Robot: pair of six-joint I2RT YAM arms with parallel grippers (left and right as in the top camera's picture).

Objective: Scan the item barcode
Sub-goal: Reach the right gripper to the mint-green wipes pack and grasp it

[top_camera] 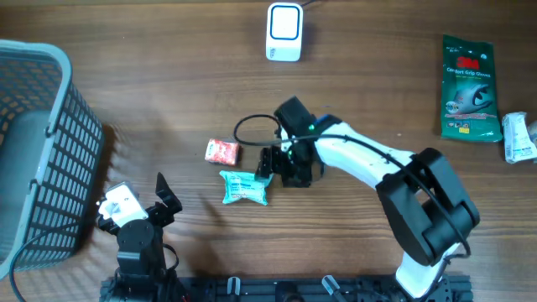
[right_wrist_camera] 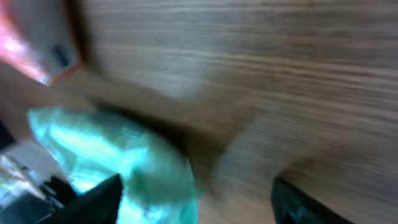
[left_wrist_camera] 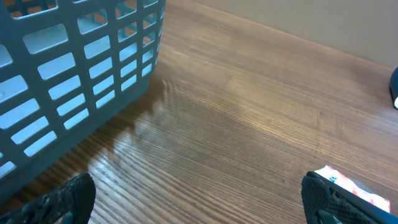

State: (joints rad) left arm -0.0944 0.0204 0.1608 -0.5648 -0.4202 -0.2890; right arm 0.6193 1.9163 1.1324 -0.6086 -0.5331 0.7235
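Overhead: right hand (top_camera: 268, 166), fingers apart, sits just beside teal crinkly plastic packet (top_camera: 244, 187) on wooden counter (top_camera: 168, 75), probably lining up a grasp for scanning; left hand (top_camera: 166, 193) spread, idle.

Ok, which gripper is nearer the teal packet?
Right. The right gripper is just beside the teal packet, at its right edge; the left gripper stands apart, off to the packet's left.

On the table (top_camera: 168, 75) we find the basket (top_camera: 77, 143) at the left edge and the barcode scanner (top_camera: 284, 32) at the far middle. The glove pack (top_camera: 468, 88) lies far right, perhaps another packet (top_camera: 520, 138) beside it. Centrally, the small sachet (top_camera: 222, 151) sits just behind the wrapped pouch (top_camera: 244, 187).
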